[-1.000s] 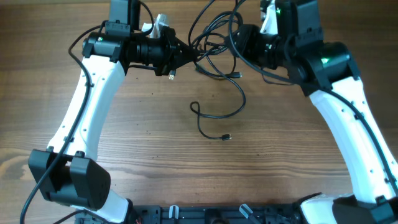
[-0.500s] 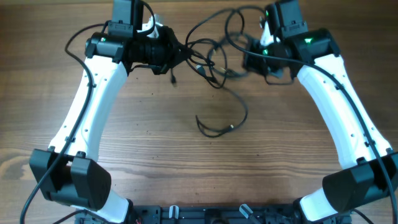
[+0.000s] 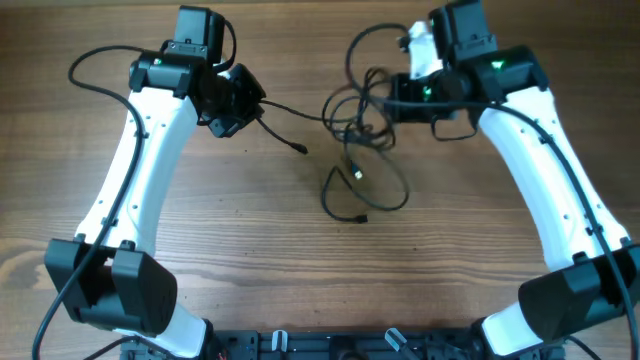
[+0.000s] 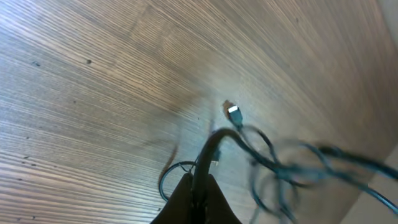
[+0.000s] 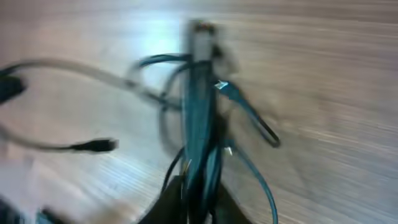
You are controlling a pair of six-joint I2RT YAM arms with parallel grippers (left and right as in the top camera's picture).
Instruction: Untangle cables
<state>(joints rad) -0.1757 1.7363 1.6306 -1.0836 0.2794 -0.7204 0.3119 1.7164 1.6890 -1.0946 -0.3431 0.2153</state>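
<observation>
cables (image 3: 358, 140) bunched between left end effector (image 3: 256, 106) and right end effector (image 3: 390, 95), trailing forward on table (image 3: 300, 275)

Open tabletop (image 3: 300, 290) across the lower centre of the frame; tangled cables (image 3: 352, 130) obstruct the upper centre

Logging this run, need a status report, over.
Left gripper shut on a strand of the cables. Right gripper shut on the bunch. Tangle between arms, not yet apart, loops on the table. Nothing else in the way.
</observation>
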